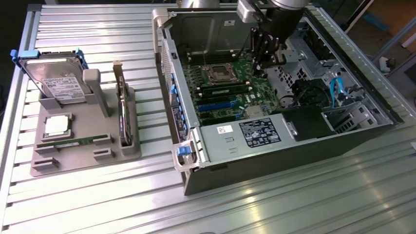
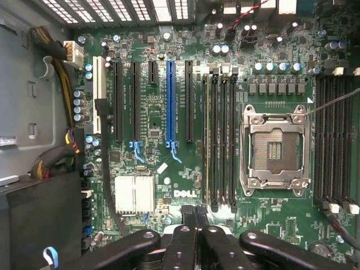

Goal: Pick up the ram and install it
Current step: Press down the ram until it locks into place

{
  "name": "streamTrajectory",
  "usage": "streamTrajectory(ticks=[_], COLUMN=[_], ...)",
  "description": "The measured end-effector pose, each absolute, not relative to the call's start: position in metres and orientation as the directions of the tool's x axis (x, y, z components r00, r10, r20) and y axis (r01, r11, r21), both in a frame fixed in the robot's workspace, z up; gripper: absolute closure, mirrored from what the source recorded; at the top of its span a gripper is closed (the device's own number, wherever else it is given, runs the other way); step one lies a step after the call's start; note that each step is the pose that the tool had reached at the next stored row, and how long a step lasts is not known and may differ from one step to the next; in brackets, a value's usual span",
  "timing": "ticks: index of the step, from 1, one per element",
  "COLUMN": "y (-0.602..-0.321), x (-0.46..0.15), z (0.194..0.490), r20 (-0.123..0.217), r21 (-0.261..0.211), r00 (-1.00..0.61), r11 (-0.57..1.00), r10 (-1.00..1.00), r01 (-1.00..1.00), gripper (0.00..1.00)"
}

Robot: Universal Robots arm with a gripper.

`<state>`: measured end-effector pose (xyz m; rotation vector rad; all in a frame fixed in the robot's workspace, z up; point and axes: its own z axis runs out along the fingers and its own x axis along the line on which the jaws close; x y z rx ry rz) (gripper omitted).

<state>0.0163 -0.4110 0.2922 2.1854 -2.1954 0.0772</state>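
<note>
The ram (image 1: 68,143), a narrow green stick, lies flat in a front slot of the grey holder (image 1: 85,156) at the exterior view's left. My gripper (image 1: 265,61) hangs inside the open computer case (image 1: 273,141), far from that stick and above the motherboard (image 1: 227,92). In the wrist view my gripper (image 2: 195,216) is shut, its dark fingertips pressed together with nothing between them. They hover just off one end of the memory slots (image 2: 220,146), which lie beside the empty CPU socket (image 2: 274,147). A long green strip (image 1: 224,90) shows in the slot area of the board.
On the holder a silver hard drive (image 1: 55,80) with blue tabs and an expansion card (image 1: 123,112) stand upright, and a square chip (image 1: 57,124) lies flat. Black cables (image 2: 107,185) and the power supply (image 1: 305,122) crowd the case. Everything rests on a ribbed metal table (image 1: 293,195).
</note>
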Motion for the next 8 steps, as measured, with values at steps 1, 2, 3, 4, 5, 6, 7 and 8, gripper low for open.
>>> streamTrajectory(ticks=[1,2,3,4,5,6,7,8], y=[-0.411,-0.411,-0.411,-0.411,-0.411,-0.411,-0.411,-0.411], x=[0.016,0.016,0.017,0.017,0.017,0.017,0.017,0.017], z=[0.289,0.284,0.281,0.277,0.273,0.270,0.268,0.265], r20=[0.065,0.065,0.065,0.064,0.064,0.064,0.064,0.064], r21=[-0.005,-0.005,-0.005,-0.005,-0.005,-0.005,-0.005,-0.005], r00=[-0.005,-0.005,-0.005,-0.005,-0.005,-0.005,-0.005,-0.005], r11=[0.004,0.004,0.004,0.004,0.004,0.004,0.004,0.004], r10=[-0.998,-0.998,-0.998,-0.998,-0.998,-0.998,-0.998,-0.998], r01=[-1.000,-1.000,-1.000,-1.000,-1.000,-1.000,-1.000,-1.000], gripper=[0.89,0.89,0.89,0.89,0.89,0.89,0.89,0.89])
